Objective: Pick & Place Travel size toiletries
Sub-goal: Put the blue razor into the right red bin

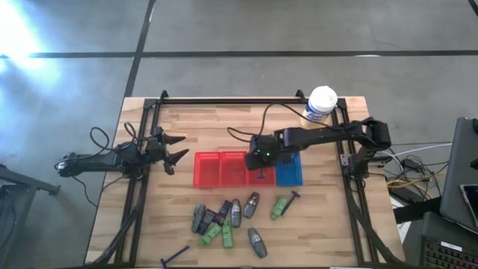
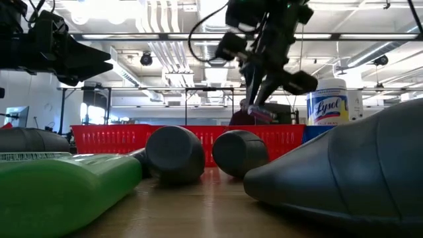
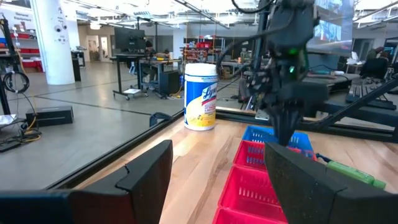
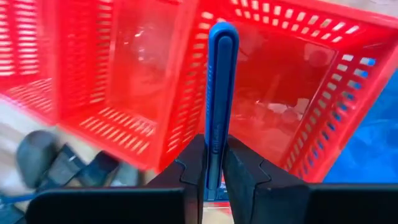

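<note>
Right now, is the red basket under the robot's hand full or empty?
Empty. In the right wrist view, the red basket shows only bare mesh floor, while the right gripper holds a blue stick above it.

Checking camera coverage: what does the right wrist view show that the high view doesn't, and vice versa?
Right wrist only: a close-up of the right gripper shut on a slim blue razor-like stick, held upright over an empty red mesh basket.

High only: the waiting left gripper open at the table's left side, the white-lidded wipes tub, the blue mesh basket, and the scattered grey bottles and green tubes.

Both: the right gripper, the blue stick, the red baskets.
</note>
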Robot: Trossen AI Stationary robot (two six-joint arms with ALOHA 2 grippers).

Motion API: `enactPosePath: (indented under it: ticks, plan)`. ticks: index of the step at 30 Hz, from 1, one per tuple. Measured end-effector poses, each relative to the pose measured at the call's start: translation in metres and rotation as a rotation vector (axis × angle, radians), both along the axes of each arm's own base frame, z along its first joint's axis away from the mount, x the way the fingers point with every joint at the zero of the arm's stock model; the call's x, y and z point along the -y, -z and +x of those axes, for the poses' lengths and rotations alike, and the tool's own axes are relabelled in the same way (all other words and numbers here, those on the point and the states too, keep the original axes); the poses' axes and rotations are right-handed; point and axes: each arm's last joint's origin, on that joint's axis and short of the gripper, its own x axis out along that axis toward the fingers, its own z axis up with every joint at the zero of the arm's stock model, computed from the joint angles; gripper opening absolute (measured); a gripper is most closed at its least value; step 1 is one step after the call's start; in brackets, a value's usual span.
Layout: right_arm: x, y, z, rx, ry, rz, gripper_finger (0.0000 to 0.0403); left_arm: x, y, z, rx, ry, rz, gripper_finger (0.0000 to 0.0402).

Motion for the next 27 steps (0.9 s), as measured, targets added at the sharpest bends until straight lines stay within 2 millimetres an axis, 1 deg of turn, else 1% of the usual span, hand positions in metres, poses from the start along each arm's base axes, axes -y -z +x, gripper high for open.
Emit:
enactPosePath:
  ticks: [6,10,15,23,25,27]
  plan:
    - [0.003,0.023,0.007,-0.066,0.001,0.022,0.0038,0.0,0.0,0.0,0.0,0.0,0.0,0.0259]
    - [0.003,0.029,0.009,-0.084,-0.003,0.036,0.0047,0.0,0.0,0.0,0.0,0.0,0.0,0.0259]
    - [0.002,0.028,0.008,-0.082,0.008,0.048,0.0081,0.0,0.0,0.0,0.0,0.0,0.0,0.0259]
    - [0.001,0.023,0.006,-0.074,0.008,0.045,0.0163,0.0,0.0,0.0,0.0,0.0,0.0,0.0259]
    - [-0.003,0.019,0.005,-0.063,0.005,0.036,0.0182,0.0,0.0,0.0,0.0,0.0,0.0,0.0259]
    - [-0.009,0.011,0.002,-0.051,0.013,0.025,0.0197,0.0,0.0,0.0,0.0,0.0,0.0,0.0259]
